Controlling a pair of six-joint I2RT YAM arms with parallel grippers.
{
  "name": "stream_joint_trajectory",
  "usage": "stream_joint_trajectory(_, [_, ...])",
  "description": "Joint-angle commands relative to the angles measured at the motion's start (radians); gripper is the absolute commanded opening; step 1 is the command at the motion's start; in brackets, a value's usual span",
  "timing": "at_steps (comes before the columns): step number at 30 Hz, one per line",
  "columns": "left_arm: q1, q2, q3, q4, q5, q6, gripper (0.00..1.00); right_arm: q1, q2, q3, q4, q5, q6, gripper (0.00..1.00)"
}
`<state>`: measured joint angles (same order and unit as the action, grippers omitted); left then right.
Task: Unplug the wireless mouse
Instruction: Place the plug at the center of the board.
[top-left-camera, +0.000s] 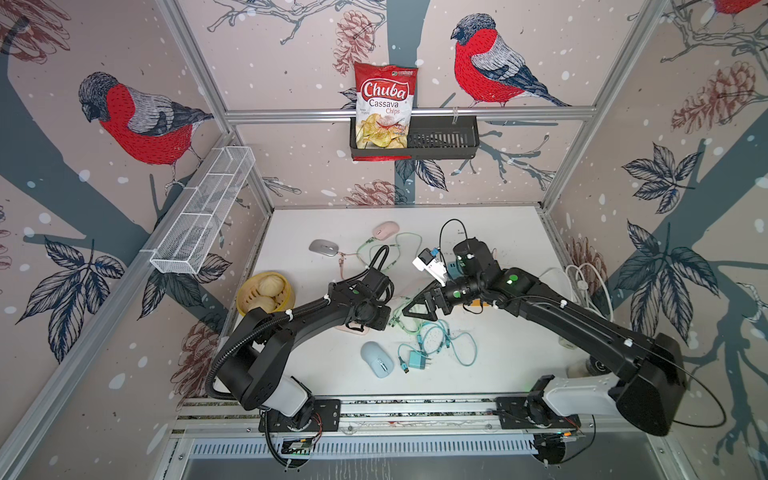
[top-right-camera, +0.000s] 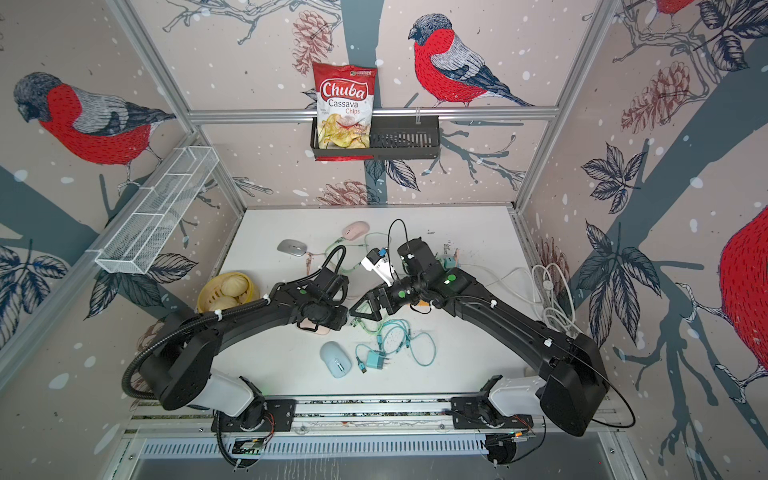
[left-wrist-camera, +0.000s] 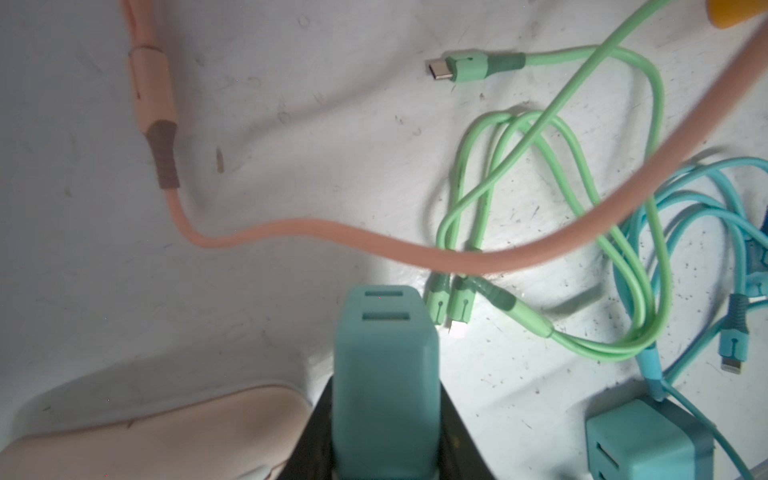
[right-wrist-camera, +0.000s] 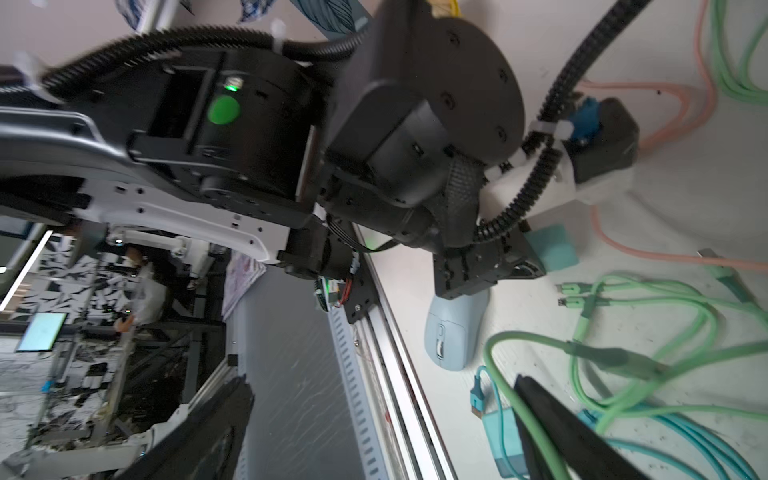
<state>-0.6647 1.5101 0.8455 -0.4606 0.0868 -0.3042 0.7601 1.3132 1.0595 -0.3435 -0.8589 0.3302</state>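
Note:
Several mice lie on the white table (top-left-camera: 515, 249): a pink one (top-left-camera: 385, 230) at the back with a green cable at its nose, a grey one (top-left-camera: 324, 247) with a pink cable, and a light blue one (top-left-camera: 376, 358) at the front with no cable on it. My left gripper (left-wrist-camera: 386, 436) is shut on a teal charger block (left-wrist-camera: 386, 365) whose two ports are empty. It hovers over a pale pink rounded item (left-wrist-camera: 145, 436). My right gripper (top-left-camera: 409, 311) stands open just right of it, above loose green cable ends (right-wrist-camera: 577, 291). Nothing sits between its fingers (right-wrist-camera: 552, 424).
A pink cable (left-wrist-camera: 332, 241) and a green cable with a free plug (left-wrist-camera: 453, 66) cross the middle. A second teal charger (top-left-camera: 417, 359) and a turquoise cable tangle (top-left-camera: 449, 340) lie in front. A steamer with buns (top-left-camera: 266, 293) stands left, and white cords (top-left-camera: 586, 282) are heaped right.

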Motion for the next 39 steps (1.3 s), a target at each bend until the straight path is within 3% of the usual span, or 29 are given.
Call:
stream_joint_trajectory(1, [-0.001,-0.001,0.006,-0.014,0.015,0.005,0.0,-0.028,0.021,-0.035,0.076,-0.159,0.08,0.99])
stream_joint_trajectory(7, [-0.001,0.008,0.008,-0.016,0.033,0.012,0.0,0.058,0.245,-0.036,-0.208,0.025,-0.114,0.99])
stream_joint_trajectory(11, [-0.001,0.025,0.012,-0.019,0.053,0.021,0.0,0.04,0.289,-0.075,-0.188,0.075,-0.041,1.0])
stream_joint_trajectory(18, [-0.001,0.069,0.039,-0.047,0.061,0.035,0.0,0.055,0.371,-0.006,-0.197,0.155,-0.021,0.99])
stream_joint_trajectory(20, [-0.001,0.071,0.037,-0.049,0.062,0.036,0.23,0.055,0.378,0.014,-0.197,0.173,-0.02,0.99])
stream_joint_trajectory(24, [-0.001,0.044,0.029,-0.044,0.049,0.032,0.58,0.057,0.407,0.062,-0.21,0.212,-0.021,1.0])
stream_joint_trajectory(26, [-0.001,0.027,0.034,-0.049,0.041,0.031,0.64,0.059,0.427,0.109,-0.23,0.232,-0.024,0.99])
stream_joint_trajectory(28, [-0.001,0.005,0.047,-0.061,0.037,0.032,0.86,0.064,0.466,0.202,-0.274,0.265,-0.027,0.99])
stream_joint_trajectory(29, [-0.002,-0.005,0.056,-0.068,0.034,0.031,0.93,0.068,0.488,0.253,-0.299,0.266,-0.028,0.99])
stream_joint_trajectory(33, [-0.001,-0.08,0.106,-0.104,0.007,0.031,0.96,0.102,0.585,0.436,-0.428,0.308,-0.056,0.99])
stream_joint_trajectory(39, [-0.001,-0.236,0.052,0.016,0.133,0.098,0.86,0.112,0.653,0.428,-0.489,0.342,-0.07,1.0])
